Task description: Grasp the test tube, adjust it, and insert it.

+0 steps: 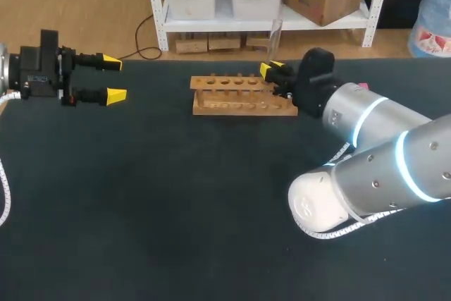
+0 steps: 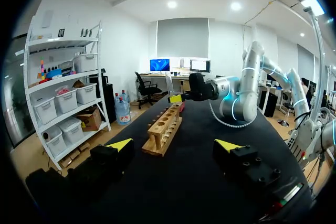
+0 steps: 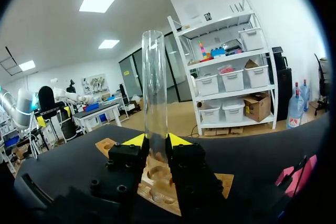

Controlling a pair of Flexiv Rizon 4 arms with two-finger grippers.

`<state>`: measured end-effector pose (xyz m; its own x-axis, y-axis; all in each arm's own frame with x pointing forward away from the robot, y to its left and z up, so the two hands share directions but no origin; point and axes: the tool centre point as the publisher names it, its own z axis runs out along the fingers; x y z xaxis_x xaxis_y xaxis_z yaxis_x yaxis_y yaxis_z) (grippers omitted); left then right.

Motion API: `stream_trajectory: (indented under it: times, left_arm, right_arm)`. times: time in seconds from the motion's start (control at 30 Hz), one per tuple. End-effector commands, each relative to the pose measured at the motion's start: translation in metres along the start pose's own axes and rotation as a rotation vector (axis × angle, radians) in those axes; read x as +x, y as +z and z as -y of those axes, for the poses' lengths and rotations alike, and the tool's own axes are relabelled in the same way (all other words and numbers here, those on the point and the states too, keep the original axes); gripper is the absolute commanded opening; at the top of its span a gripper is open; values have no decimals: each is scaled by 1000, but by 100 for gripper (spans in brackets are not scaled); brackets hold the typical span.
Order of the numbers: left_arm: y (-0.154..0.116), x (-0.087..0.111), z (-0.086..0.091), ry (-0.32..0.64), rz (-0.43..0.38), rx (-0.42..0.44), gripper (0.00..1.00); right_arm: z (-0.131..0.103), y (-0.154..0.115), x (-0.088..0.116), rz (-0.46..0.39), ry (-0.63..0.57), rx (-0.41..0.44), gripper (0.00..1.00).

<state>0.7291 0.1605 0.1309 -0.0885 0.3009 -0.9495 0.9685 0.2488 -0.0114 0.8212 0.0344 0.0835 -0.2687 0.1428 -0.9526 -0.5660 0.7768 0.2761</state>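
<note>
The right gripper (image 3: 156,140) clamped a clear glass test tube (image 3: 155,93) upright between its yellow-tipped fingers, over the right end of a light wooden rack (image 1: 243,96). The left gripper (image 1: 111,79) hovered, fingers spread, well apart at the left of the black table (image 1: 176,195).

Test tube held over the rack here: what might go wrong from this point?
1. The right tool grips the test tube near its bottom, so the tall free part may tilt.
2. If off-centre, the tube could catch a hole's rim and shove the wooden rack.
3. The low fingers may strike the rack's top first.
</note>
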Motion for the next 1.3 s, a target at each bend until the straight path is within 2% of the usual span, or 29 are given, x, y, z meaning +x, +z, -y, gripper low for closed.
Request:
stream_trajectory:
  times: [0.03,0.1,0.2,0.4,0.6,0.83,1.0,1.17,1.2,1.23,1.3]
  left_arm:
    - [0,1,1,4,4,-2,100]
    - [0,1,1,4,4,-2,100]
    - [0,1,1,4,4,-2,100]
    - [0,1,1,4,4,-2,100]
    - [0,1,1,4,4,-2,100]
    - [0,1,1,4,4,-2,100]
    - [0,1,1,4,4,-2,100]
    - [0,1,1,4,4,-2,100]
    - [0,1,1,4,4,-2,100]
    - [0,1,1,4,4,-2,100]
    - [0,1,1,4,4,-2,100]
  right_arm:
    - [-1,-3,12,58,2,3,0]
    - [-1,-3,13,55,2,4,17]
    - [-1,-2,13,52,3,4,26]
    - [-1,-2,11,53,-1,4,31]
    - [-4,-1,11,50,-7,-2,31]
    - [-9,-2,8,50,-39,-1,24]
    - [-11,-3,6,52,-54,5,30]
    - [-11,-5,7,42,-60,12,58]
    - [-11,-5,7,41,-60,13,66]
    - [-11,-5,7,40,-61,14,84]
    - [-10,-5,7,39,-62,14,84]
